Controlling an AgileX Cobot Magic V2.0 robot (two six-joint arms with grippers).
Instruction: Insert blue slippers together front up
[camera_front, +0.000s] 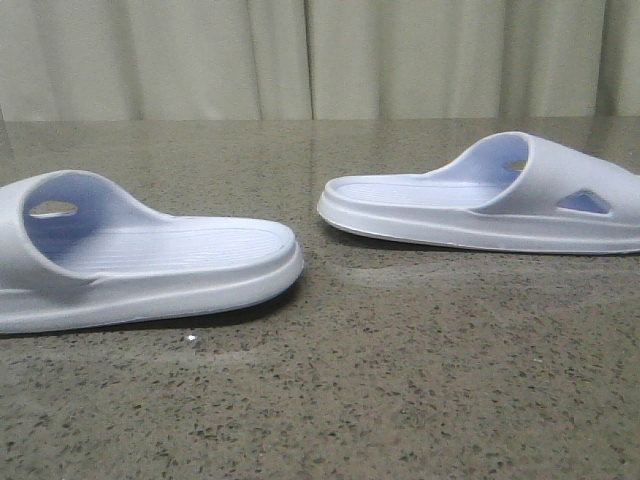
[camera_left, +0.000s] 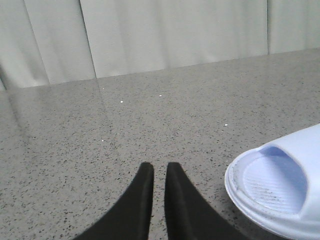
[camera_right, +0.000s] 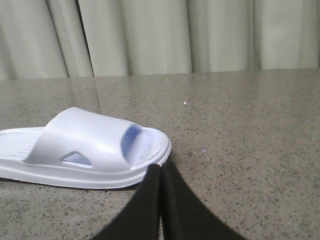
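From my station I judge the job has not begun: the two pale blue-white foam slide slippers lie apart on the speckled grey-brown stone tabletop (camera_front: 400, 400), both soles down, neither one lifted or tucked into the other.

In the front view, the left slipper (camera_front: 140, 265) sits near the camera with its heel end pointing toward the middle of the table and its wide strap at the picture's left edge. The right slipper (camera_front: 490, 195) rests a little farther back, its heel end facing the other one's, a clear strip of bare table between them. Its strap shows a triangular side cutout.

The left gripper (camera_left: 159, 172) hovers low over bare table just beside the toe end of its slipper (camera_left: 280, 187), not touching it. Its two black fingers (camera_left: 142, 200) stand nearly together with only a thin slit between them and nothing held. The right gripper (camera_right: 161, 172) has its fingers (camera_right: 180, 200) pressed closed, empty too, with the tips right at the toe rim of its slipper (camera_right: 85, 147); I cannot tell whether they touch it.

All of the work is left, as I read it: open the fingers, take hold of each slipper, bring the pair together, slide one into the other, and leave them with the fronts up. Pale curtains (camera_front: 320, 55) hang behind the table.
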